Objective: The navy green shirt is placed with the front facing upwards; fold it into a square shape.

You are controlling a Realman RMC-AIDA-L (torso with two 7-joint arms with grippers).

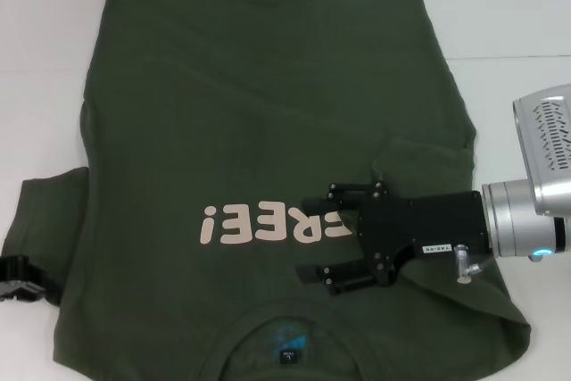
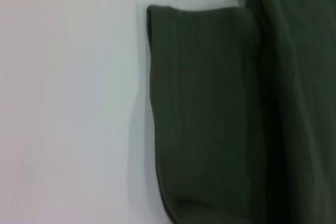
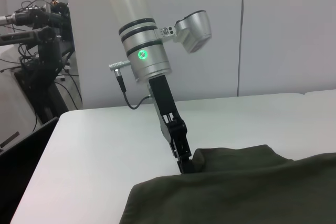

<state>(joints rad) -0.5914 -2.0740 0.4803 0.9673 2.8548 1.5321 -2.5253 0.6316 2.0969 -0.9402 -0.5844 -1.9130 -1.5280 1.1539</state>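
Note:
The navy green shirt [image 1: 250,113] lies front up on the white table [image 1: 508,15], its pink "FREE!" lettering [image 1: 268,223] and blue neck label [image 1: 287,345] toward the near edge. My right gripper [image 1: 312,236] hovers open over the end of the lettering, beside a fold of cloth on the shirt's right side. My left gripper [image 1: 20,281] is at the cuff of the left sleeve [image 1: 45,220]. In the right wrist view its fingers [image 3: 182,162] are closing on the sleeve edge on the table. The left wrist view shows that sleeve [image 2: 210,103] lying flat.
Bare white table [image 2: 68,103] lies to the left of the sleeve and beyond the shirt's hem. In the right wrist view, dark equipment with cables [image 3: 37,51] stands off the table's far side, and a grey wall is behind.

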